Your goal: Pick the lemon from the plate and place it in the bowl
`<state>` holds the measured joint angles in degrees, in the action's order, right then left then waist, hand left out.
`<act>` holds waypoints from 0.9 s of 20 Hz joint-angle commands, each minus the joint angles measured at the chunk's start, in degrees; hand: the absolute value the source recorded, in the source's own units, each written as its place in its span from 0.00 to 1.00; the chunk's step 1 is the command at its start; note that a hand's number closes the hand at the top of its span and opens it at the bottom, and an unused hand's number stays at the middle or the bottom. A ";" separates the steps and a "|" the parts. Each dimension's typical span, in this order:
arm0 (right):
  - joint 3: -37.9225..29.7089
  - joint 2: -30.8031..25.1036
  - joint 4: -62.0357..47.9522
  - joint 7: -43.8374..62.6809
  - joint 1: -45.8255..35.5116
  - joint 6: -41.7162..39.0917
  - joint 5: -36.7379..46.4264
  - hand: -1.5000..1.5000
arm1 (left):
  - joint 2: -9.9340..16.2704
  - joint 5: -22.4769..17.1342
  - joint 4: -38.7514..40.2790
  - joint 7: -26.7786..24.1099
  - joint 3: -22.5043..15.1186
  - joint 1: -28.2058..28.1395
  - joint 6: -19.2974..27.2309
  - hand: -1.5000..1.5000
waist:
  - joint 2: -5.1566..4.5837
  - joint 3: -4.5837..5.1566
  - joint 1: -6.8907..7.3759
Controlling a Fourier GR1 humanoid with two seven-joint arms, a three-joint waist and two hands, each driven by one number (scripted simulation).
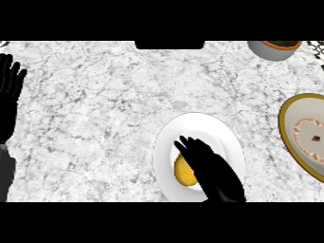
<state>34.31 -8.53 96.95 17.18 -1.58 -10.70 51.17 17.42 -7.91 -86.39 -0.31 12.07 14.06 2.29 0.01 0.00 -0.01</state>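
A yellow lemon (184, 172) lies on the white plate (224, 133) in the lower middle of the head view. My right hand (212, 168) stretches over the plate with straight fingers, lying right beside the lemon and hiding its right side. The bowl (288, 114), cream with a gold rim and a patterned inside, sits at the right edge. At the far left my left hand (2, 95) rests open, fingers up.
A grey pot with a plant (275, 48) stands at the back right. A dark slot (169, 44) sits at the counter's far edge. Marble counter (94, 118) spreads between the left hand and the plate.
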 commanded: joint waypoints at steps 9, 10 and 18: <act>-4.67 2.23 -14.11 -5.90 -2.43 4.31 3.23 0.00 | -1.00 1.36 8.77 -4.89 1.46 4.02 -0.97 0.50 | -0.15 0.01 -0.31; -3.00 2.05 -4.23 -1.95 0.61 -0.48 3.46 0.00 | 1.63 -0.65 1.66 1.01 2.80 2.31 -2.71 0.50 | 0.03 0.01 -0.12; -3.59 6.16 -11.26 -7.62 -3.16 8.26 8.44 1.00 | -1.76 1.66 0.53 -2.41 0.77 -1.62 -1.76 0.50 | 0.02 0.01 0.06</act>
<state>29.49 -4.80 87.29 8.89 -4.10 -4.34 56.34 16.44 -7.01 -85.46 -1.07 13.31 14.43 1.04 0.32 0.23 -0.09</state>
